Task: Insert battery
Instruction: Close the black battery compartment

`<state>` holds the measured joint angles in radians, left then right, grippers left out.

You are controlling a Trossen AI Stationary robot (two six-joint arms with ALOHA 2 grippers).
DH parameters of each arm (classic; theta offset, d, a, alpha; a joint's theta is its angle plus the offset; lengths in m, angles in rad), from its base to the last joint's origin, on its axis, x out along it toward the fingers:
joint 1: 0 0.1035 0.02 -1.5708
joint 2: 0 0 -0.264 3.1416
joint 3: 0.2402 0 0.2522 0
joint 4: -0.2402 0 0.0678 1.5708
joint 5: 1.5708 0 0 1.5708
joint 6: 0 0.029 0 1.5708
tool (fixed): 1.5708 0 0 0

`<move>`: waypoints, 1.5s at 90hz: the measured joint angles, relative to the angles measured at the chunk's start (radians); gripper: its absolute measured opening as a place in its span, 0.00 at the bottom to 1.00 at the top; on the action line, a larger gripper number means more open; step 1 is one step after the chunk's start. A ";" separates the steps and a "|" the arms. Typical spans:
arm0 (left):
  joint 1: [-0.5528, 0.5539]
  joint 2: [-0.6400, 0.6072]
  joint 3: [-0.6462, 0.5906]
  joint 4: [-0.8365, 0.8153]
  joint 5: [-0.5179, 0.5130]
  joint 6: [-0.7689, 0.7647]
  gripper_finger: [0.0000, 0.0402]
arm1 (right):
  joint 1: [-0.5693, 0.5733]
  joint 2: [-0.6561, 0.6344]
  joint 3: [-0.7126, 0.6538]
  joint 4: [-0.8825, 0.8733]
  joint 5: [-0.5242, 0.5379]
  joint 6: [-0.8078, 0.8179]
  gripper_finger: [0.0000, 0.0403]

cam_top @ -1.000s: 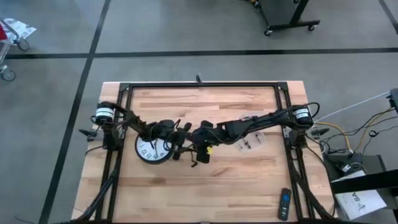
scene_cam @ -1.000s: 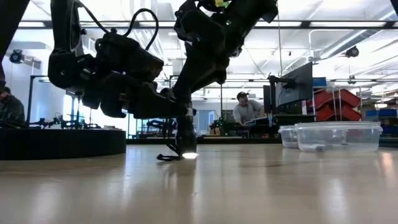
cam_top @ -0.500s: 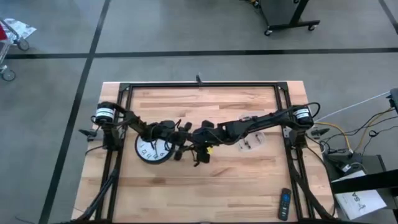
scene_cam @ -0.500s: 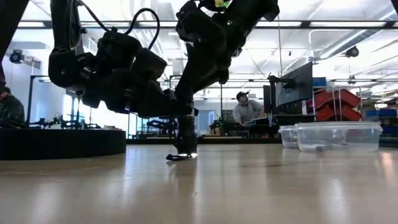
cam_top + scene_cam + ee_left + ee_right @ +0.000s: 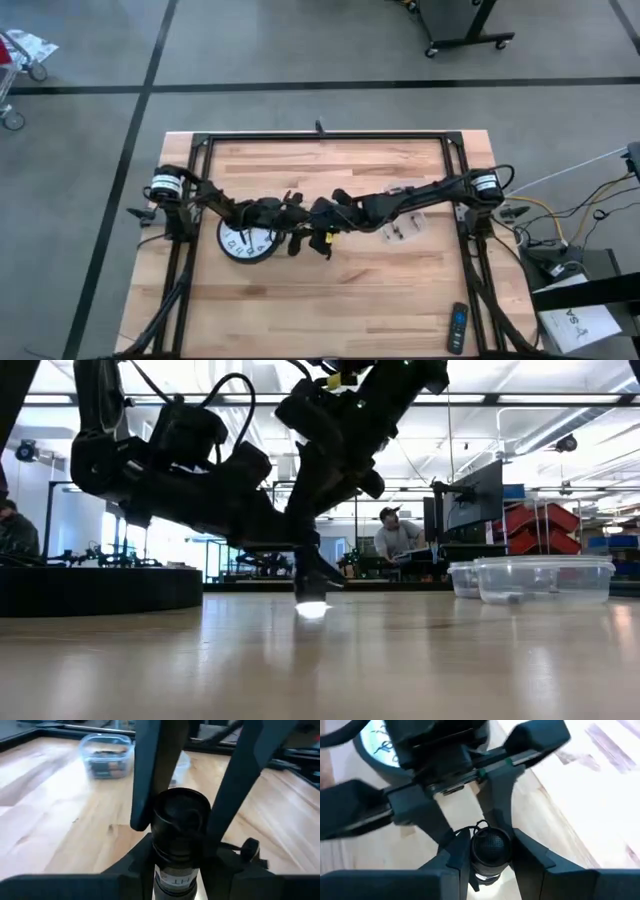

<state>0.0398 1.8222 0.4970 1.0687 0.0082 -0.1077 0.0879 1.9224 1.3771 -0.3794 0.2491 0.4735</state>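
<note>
1. Right gripper (image 5: 489, 862): its 2 fingers (image 5: 451, 862) are clamped on a dark torch (image 5: 490, 846), 1 on each side of the barrel, just below the domed end cap.
2. Left gripper (image 5: 177, 870): its fingers (image 5: 134, 866) close on the same torch from the opposite side, against the labelled part of the barrel. The 2 grips sit one after the other along the barrel, so neither gripper blocks the other.
3. Probable reason for the double grip: 1 gripper steadies the body while the other works the cap, which goes on after the cell is in. The cap appears fitted.
4. Torch position: upright at mid-table and clear of the wood. The low view shows a bright glow (image 5: 312, 609) on the table under it, so the lens end points down and the cap end points up.
5. Battery location: no battery is in either gripper. A clear tub (image 5: 107, 756) holding what look like batteries stands on the right arm's side, well apart from the torch. A 2nd tub (image 5: 179, 764) stands near it.
6. Also on the table: a clock (image 5: 240, 240) lies face-up, just beside the left gripper.
7. Progress estimate: late; the battery is already in, as the torch is lit.
</note>
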 joint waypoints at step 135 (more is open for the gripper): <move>0.135 -0.033 0.026 -0.085 0.542 0.407 0.46 | 0.004 0.000 0.001 -0.016 -0.036 -0.028 0.23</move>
<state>0.1751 1.7889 0.5232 0.9839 0.5504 0.2995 0.0917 1.9221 1.3781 -0.3954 0.2127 0.4458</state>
